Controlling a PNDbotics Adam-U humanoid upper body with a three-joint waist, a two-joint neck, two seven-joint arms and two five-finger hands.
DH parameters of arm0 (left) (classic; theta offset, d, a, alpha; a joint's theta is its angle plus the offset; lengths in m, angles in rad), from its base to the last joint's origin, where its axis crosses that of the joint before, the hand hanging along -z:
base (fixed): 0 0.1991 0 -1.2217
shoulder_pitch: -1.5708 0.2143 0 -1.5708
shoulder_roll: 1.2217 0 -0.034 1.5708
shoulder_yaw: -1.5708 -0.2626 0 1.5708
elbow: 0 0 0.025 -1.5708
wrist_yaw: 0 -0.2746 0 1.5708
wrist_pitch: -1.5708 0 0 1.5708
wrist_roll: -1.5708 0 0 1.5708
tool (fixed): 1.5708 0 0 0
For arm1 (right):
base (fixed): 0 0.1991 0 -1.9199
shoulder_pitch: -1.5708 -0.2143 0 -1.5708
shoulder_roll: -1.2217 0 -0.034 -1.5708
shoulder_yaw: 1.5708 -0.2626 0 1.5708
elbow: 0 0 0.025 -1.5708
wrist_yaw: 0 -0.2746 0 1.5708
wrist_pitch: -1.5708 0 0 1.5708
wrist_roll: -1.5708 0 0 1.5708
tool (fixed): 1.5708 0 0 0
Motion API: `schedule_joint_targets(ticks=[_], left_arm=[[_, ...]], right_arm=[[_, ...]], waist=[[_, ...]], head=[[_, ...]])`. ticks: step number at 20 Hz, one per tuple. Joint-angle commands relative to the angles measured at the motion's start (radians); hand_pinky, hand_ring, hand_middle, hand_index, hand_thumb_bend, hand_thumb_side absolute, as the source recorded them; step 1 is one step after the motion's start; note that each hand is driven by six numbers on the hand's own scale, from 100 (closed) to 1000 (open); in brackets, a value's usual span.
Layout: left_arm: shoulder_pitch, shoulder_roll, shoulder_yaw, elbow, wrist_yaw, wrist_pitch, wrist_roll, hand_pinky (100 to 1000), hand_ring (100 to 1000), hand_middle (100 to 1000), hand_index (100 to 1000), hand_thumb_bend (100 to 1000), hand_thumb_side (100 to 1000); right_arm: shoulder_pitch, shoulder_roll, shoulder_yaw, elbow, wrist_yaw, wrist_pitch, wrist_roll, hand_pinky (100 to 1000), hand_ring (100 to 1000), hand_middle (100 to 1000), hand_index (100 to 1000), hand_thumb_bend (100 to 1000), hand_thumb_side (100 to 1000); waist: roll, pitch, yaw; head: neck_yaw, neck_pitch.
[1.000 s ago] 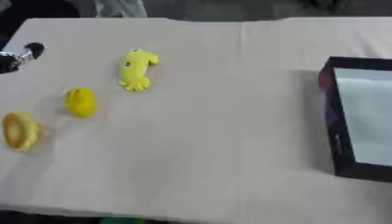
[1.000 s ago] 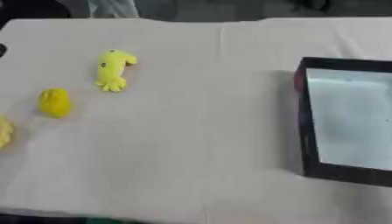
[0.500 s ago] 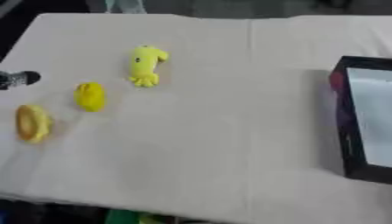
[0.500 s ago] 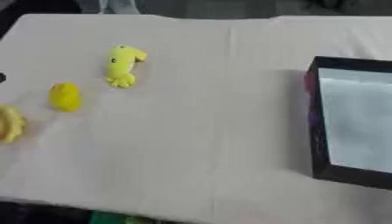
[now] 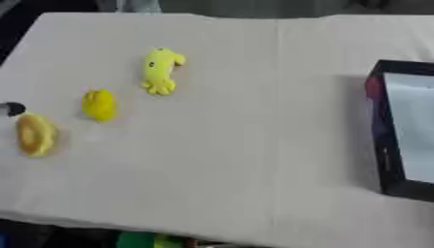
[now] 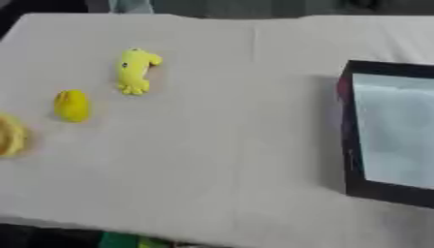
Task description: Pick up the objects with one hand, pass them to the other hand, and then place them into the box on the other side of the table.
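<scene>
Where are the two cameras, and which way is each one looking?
Left eye view: in the robot's head, facing down at the cloth-covered table; the dark tip of the robot's left hand can be made out at the left edge.
Right eye view: beside it in the head, facing down too; no robot body shows.
Both share the long yellow plush toy, small yellow oval toy, yellow ring-shaped toy and black-walled box.

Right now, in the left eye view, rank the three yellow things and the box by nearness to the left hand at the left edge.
1. Flat yellow thing, just below the left hand, left edge.
2. Yellow oval, to its right.
3. Yellow plush toy, farther back.
4. Box, far right.
</scene>
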Motion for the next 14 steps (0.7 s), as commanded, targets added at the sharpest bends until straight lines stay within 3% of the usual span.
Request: schedule_joint_targets(ticks=[1,5,9,13,14], left_arm=[[-0.003,0.049,0.004,0.02,0.034,-0.019,-0.034,1000,892,823,923,570,219],[-0.007,0.052,0.012,0.035,0.081,-0.068,-0.053,1000,886,814,917,581,321],[-0.002,0.067,0.007,0.038,0.089,-0.12,-0.109,1000,892,814,911,609,340],[-0.003,0.076,0.0,0.059,0.008,-0.125,-0.176,1000,901,822,913,636,294],[-0.002,0.078,-0.003,0.067,-0.022,-0.116,-0.187,999,914,835,915,642,150]], right_arm=[[0.001,-0.041,-0.01,-0.004,0.009,-0.006,0.002,1000,1000,1000,1000,100,616],[0.006,-0.04,-0.012,-0.001,0.011,-0.003,0.001,1000,1000,1000,1000,100,622],[0.008,-0.042,-0.011,0.0,0.012,-0.002,0.001,1000,1000,1000,1000,100,625],[0.008,-0.04,-0.01,0.0,0.013,0.0,0.003,1000,1000,1000,1000,100,627],[0.009,-0.04,-0.01,0.0,0.013,0.0,0.003,1000,1000,1000,1000,100,634]], waist=[[-0.01,0.0,-0.001],[-0.007,0.0,0.0],[-0.004,-0.001,-0.001],[-0.001,-0.002,-0.003],[-0.001,-0.002,-0.004]], head=[[-0.011,-0.016],[-0.031,-0.014],[-0.034,-0.013],[-0.029,-0.011],[-0.028,-0.012]])
